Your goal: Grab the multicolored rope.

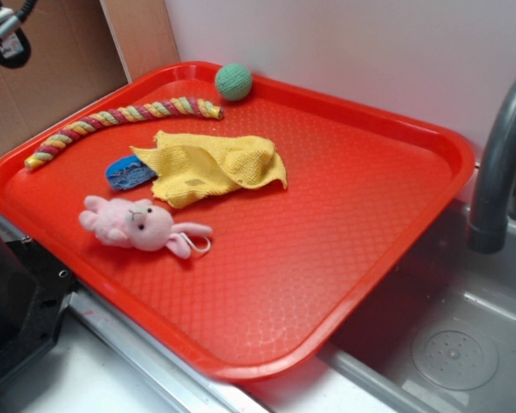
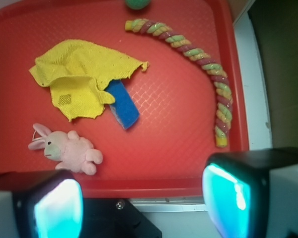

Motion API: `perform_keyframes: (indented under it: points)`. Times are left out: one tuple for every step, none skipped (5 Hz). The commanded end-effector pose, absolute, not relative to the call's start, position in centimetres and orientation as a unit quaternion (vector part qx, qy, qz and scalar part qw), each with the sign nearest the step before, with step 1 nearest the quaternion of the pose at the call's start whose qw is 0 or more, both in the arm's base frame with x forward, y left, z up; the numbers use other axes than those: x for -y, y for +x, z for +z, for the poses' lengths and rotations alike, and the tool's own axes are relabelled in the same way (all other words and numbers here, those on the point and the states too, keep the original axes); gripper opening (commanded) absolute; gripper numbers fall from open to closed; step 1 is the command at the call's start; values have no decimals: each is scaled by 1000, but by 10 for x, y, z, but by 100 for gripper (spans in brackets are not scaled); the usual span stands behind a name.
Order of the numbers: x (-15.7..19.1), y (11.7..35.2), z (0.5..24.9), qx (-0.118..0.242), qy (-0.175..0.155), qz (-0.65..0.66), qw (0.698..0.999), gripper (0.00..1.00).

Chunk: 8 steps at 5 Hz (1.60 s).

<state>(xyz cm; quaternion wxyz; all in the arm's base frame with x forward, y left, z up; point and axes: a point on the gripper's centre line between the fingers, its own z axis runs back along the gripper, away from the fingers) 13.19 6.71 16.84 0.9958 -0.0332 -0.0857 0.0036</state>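
Where it curves along the far-left rim of the red tray [image 1: 413,232], the multicolored rope [image 1: 112,119] shows thick twisted yellow, pink-red and pale green strands. Sharing the tray are a green knitted ball [image 1: 233,81], a yellow cloth [image 1: 211,165] partly covering a blue object [image 1: 127,174], and a pink plush bunny [image 1: 133,224]. Hovering off the tray, the end effector [image 2: 141,201] has its fingers apart, gripping nothing.

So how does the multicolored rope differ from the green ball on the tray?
The multicolored rope is long, curved and twisted from yellow, pink-red and pale green strands; the green ball is round, compact and a single color. The rope lies along the tray's edge; the ball sits at a corner. Both rest on the red tray.
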Motion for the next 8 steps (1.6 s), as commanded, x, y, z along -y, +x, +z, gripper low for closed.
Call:
perform_keyframes:
  points:
    - [-87, 160, 126, 57, -68, -105, 990, 100]
    - [-96, 188, 94, 23, -85, -225, 970, 100]
    - [-99, 179, 72, 41, -65, -312, 947, 100]
    - [-110, 181, 57, 59, -44, -341, 937, 100]
    - [-109, 185, 57, 41, 9, -358, 933, 100]
    - [-107, 176, 68, 78, 21, -365, 927, 100]
    - [-107, 176, 68, 78, 21, -365, 927, 100]
    - [-107, 176, 68, 78, 21, -365, 927, 100]
